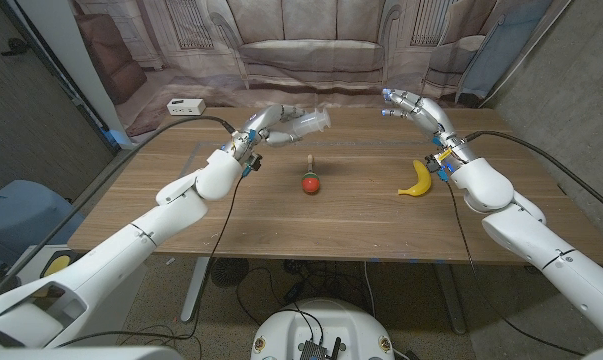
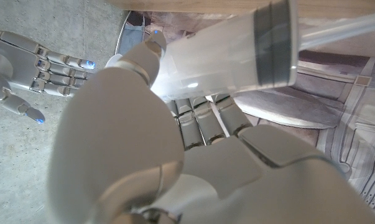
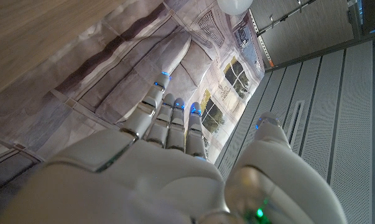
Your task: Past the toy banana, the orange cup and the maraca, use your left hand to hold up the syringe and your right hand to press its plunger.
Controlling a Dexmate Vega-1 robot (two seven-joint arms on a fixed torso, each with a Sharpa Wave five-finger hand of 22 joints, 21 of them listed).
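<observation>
My left hand (image 1: 264,127) grips a clear syringe (image 1: 307,123) and holds it above the table's far side, its barrel pointing toward the right hand. In the left wrist view the barrel (image 2: 231,56) with its dark plunger seal lies across my left hand (image 2: 175,149), and the nozzle sticks out beyond it. My right hand (image 1: 411,106) hovers in the air to the right of the syringe, apart from it, fingers spread and holding nothing; it also appears as an open hand (image 2: 38,68) (image 3: 168,130). A red maraca (image 1: 311,182) and a yellow toy banana (image 1: 417,178) lie on the table.
A white power strip (image 1: 186,105) sits at the table's (image 1: 281,225) far left corner. A printed backdrop (image 1: 311,50) with a sofa hangs behind the table. Black cables run along both arms.
</observation>
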